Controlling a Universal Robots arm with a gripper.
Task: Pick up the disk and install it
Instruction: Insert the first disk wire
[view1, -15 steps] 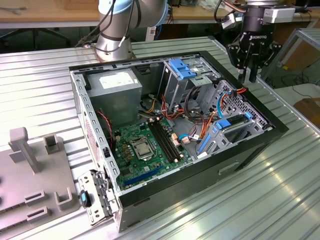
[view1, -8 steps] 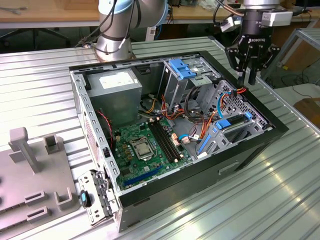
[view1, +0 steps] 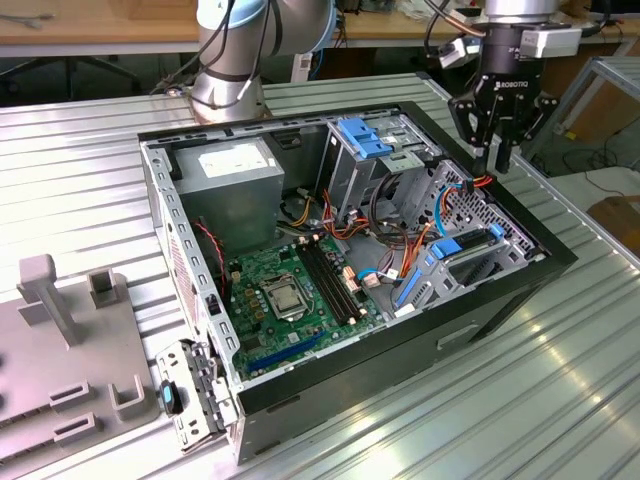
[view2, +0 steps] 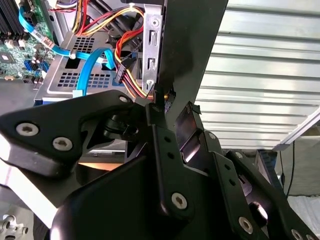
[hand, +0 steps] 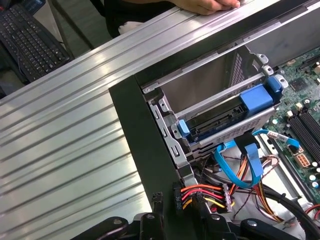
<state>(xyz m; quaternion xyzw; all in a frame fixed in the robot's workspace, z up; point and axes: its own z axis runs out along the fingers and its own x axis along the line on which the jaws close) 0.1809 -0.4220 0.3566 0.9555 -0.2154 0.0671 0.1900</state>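
Looks like a robotics lab or test workshop to me. There's a ribbed aluminium worktop (view1: 560, 380) with a robot arm's base (view1: 225, 85) standing on it and an opened computer case (view1: 400, 330) (motherboard and cables all exposed). Grey jig blocks (view1: 60, 330) sit nearby, wooden benches (view1: 90, 30) run behind, and a keyboard (hand: 30, 42) shows in the first wrist view.

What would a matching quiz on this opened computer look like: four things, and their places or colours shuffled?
1 pincer
2 power-supply box
3 circuit board
4 grey stand

a green, on the case floor
b on the table outside the case, exterior view's left
c above the case's rim, exterior view's right
d white label, in a case corner

Pairs: 1-c, 2-d, 3-a, 4-b
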